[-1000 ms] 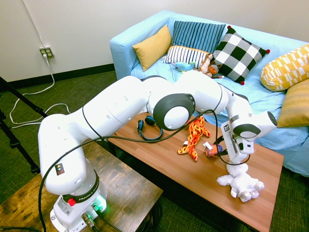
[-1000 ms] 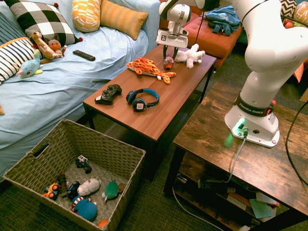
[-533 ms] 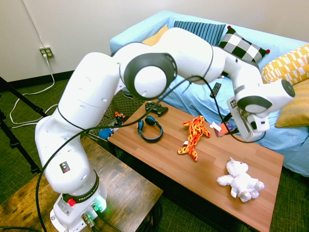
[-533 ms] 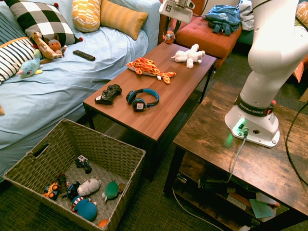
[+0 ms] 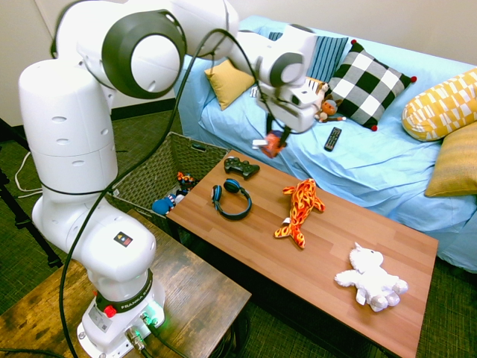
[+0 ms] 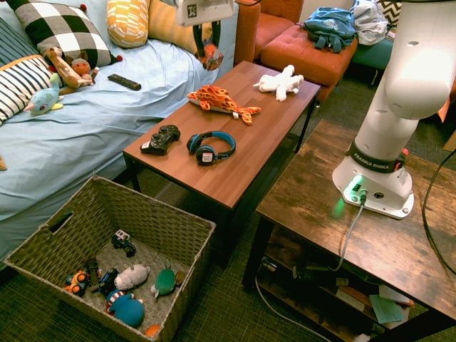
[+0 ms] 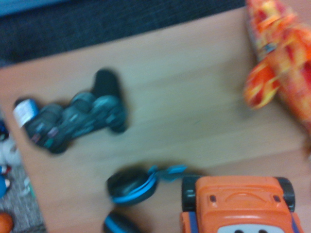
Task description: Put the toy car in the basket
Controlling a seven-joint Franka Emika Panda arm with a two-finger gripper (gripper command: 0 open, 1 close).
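The small orange-red toy car (image 5: 273, 143) hangs in the air with my gripper (image 5: 276, 136) shut on it. In the second exterior view the gripper (image 6: 208, 45) holds the toy car (image 6: 210, 56) over the sofa-side edge of the wooden table (image 6: 246, 146), between the flame-patterned plush sea animal and the sofa. The wrist view shows the car's orange roof (image 7: 238, 204) close up, above the black game controller (image 7: 73, 119) and the blue headphones (image 7: 138, 185). The dark woven basket (image 6: 153, 214) stands on the floor past the table's end, with several small toys inside.
On the table lie a game controller (image 5: 240, 167), blue headphones (image 5: 232, 200), a flame-patterned plush sea animal and a white plush animal (image 5: 370, 280). The blue sofa (image 5: 373, 153) behind holds cushions, small toys and a remote (image 5: 332, 139).
The arm lifted the toy car off the table beside the white plush and swung it high across the table toward the controller end, nearer the basket. The grip stayed shut.
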